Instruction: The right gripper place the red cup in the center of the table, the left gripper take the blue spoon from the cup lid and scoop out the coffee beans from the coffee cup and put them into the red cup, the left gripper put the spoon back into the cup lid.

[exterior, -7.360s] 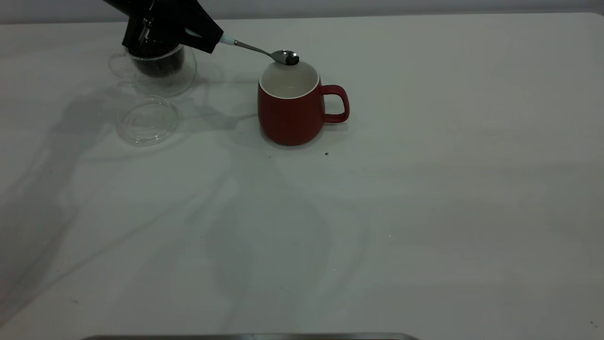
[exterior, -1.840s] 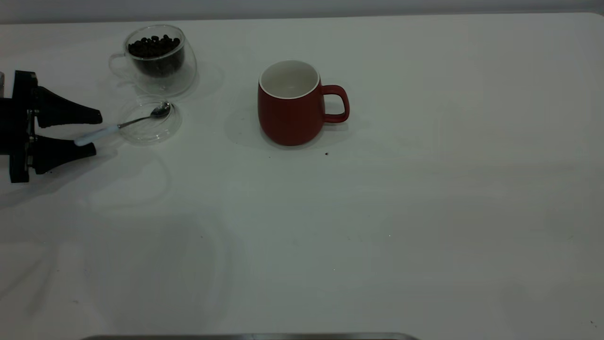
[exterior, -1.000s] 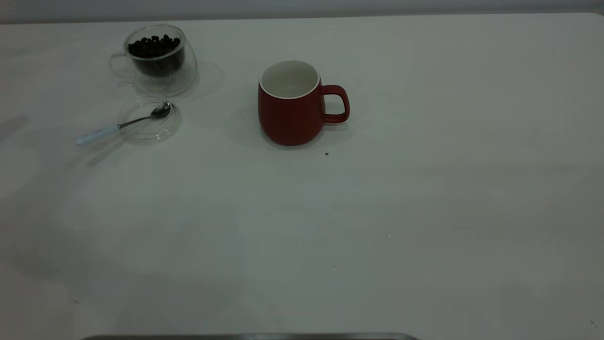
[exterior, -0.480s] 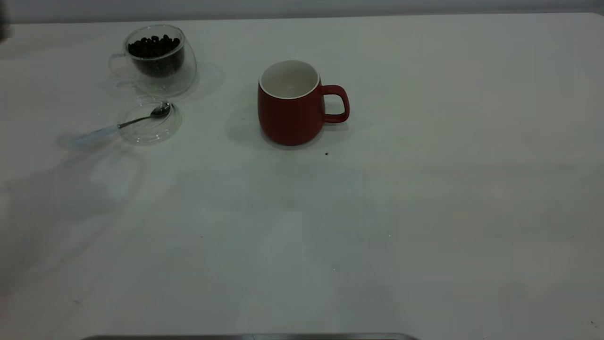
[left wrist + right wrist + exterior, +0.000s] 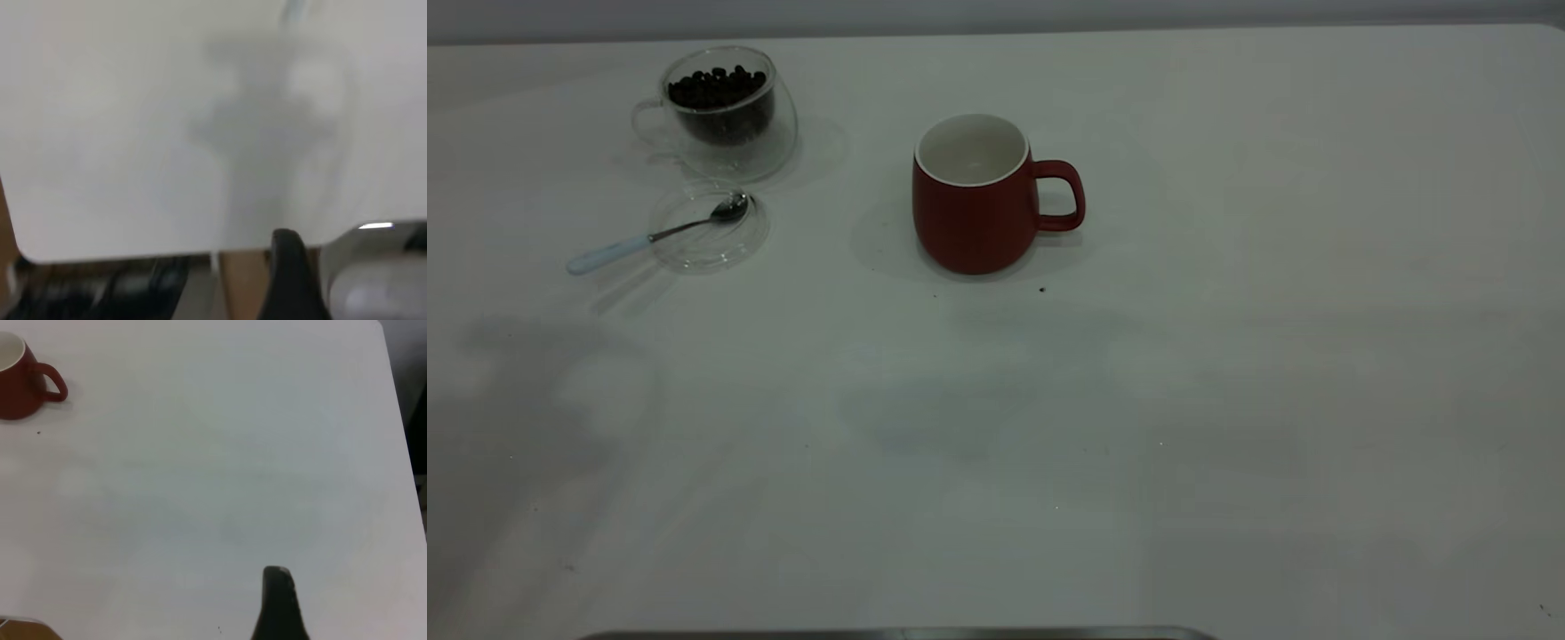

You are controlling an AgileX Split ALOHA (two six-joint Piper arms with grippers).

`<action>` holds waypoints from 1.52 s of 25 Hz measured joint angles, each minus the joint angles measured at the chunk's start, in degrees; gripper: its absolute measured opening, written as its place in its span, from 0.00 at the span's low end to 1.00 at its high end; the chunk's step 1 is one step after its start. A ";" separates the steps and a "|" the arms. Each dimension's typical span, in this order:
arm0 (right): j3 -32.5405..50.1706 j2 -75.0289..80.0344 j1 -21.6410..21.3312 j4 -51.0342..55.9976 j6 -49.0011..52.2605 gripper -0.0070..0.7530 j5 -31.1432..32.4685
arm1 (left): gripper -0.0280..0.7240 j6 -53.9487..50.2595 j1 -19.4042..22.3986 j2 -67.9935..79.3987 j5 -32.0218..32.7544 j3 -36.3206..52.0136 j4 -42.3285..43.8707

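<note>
Exterior view is showing the table [image 5: 1227, 400] with none of my arms over it right now. The red cup [image 5: 978, 197] is sitting upright around the middle of the far half, handle pointing toward my right side. Over on my left side, the coffee cup [image 5: 725, 111] is standing with the coffee beans [image 5: 716, 87] heaped inside, and the cup lid [image 5: 707, 227] is lying flat just beside it, nearer the camera. The blue spoon [image 5: 649, 236] is resting with its metal bowl in the lid and its pale handle sticking out onto the tabletop. My left gripper [image 5: 293, 280] is only showing one dark finger in its wrist view, hanging past the table's edge, well apart from the spoon and lid, so I honestly can't tell how wide it's set. Same deal with my right gripper [image 5: 280, 603]: one finger showing, over bare table, the red cup sitting well away from it, spread not readable.
</note>
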 joint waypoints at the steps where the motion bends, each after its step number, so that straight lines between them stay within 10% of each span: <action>1: 0.00 0.00 0.00 0.00 0.00 0.77 0.00 | 0.80 0.00 0.00 -4.14 0.00 0.62 -0.06; 14: 0.00 0.00 0.00 0.00 0.00 0.77 0.00 | 0.80 -0.78 0.00 -52.96 0.05 26.17 2.54; 38: 0.00 0.00 0.00 0.00 0.00 0.77 0.00 | 0.80 9.61 0.00 -55.25 -2.49 41.14 -15.71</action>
